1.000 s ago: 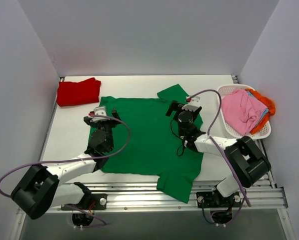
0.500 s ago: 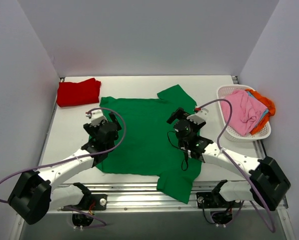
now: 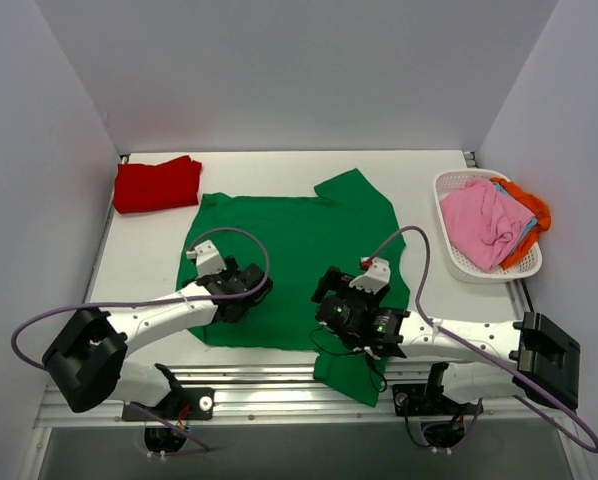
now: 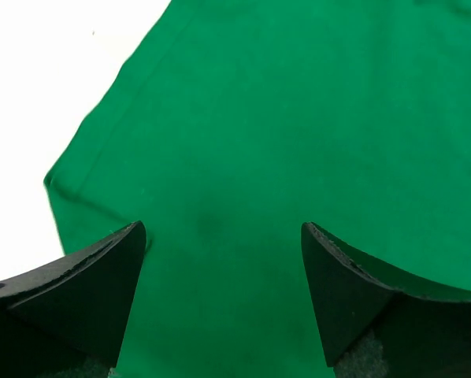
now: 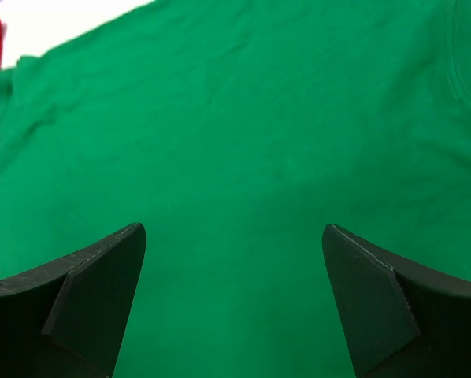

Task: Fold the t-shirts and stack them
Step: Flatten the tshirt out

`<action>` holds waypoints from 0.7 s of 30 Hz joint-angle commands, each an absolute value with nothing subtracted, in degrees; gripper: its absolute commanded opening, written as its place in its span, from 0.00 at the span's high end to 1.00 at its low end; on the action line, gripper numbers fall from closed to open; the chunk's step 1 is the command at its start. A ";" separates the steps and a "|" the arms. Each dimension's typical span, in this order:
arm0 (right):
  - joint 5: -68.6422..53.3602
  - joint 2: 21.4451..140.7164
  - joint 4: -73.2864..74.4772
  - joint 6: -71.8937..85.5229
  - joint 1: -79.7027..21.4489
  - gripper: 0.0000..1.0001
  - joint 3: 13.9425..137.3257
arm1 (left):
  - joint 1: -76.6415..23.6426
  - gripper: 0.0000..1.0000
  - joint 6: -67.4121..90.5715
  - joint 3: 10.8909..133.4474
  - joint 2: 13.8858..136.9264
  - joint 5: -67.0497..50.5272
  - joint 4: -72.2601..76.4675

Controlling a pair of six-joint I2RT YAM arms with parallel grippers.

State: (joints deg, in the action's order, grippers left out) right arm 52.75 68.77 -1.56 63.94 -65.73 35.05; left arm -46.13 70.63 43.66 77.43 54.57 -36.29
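Fabric of the green t-shirt [image 3: 299, 240] lies spread flat across the middle of the worktop [image 3: 144, 255], its hem toward the left edge and its shoulders toward the right. One sleeve points at the far edge, and the other reaches the near edge, where it hangs partly over the metal rail [image 3: 279, 392]. The left gripper [image 3: 251, 290] is low over the near left part of this shirt. In the left wrist view, the left gripper [image 4: 222, 230] has its jaws spread wide with only green cloth beneath the gap and nothing held; a corner of the shirt meets the bare white worktop just beyond its left finger. The right gripper [image 3: 326, 290] is over the near middle of the shirt. In the right wrist view, the right gripper [image 5: 232, 229] is likewise wide open and holds nothing, with smooth green fabric filling the frame. A red t-shirt [image 3: 157, 183] sits folded in the far left corner, apart from the green one. By the right edge stands a white lattice basket [image 3: 457, 258] holding a crumpled pink t-shirt [image 3: 484, 222], with an orange t-shirt [image 3: 532, 210] and a sliver of a blue t-shirt [image 3: 527, 232] beneath it.
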 commanded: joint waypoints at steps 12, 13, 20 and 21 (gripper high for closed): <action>51.95 61.62 -1.75 66.01 -73.65 0.09 30.41 | -58.62 0.13 115.57 49.58 85.53 55.81 -75.59; 51.60 61.00 -1.84 65.66 -73.83 0.10 29.98 | -58.62 0.13 116.45 48.53 84.82 54.85 -75.15; 51.33 55.47 -1.67 62.93 -74.00 0.09 27.86 | -57.75 0.13 116.73 42.72 77.70 54.49 -73.14; 50.98 55.02 -1.93 62.67 -74.09 0.09 27.51 | -56.44 0.13 115.15 42.54 77.78 54.58 -72.34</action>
State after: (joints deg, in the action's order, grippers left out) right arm 50.02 57.12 -1.21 63.68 -73.60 28.56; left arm -58.15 112.27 42.81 79.37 54.17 -71.96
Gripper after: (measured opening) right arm 0.905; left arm 0.869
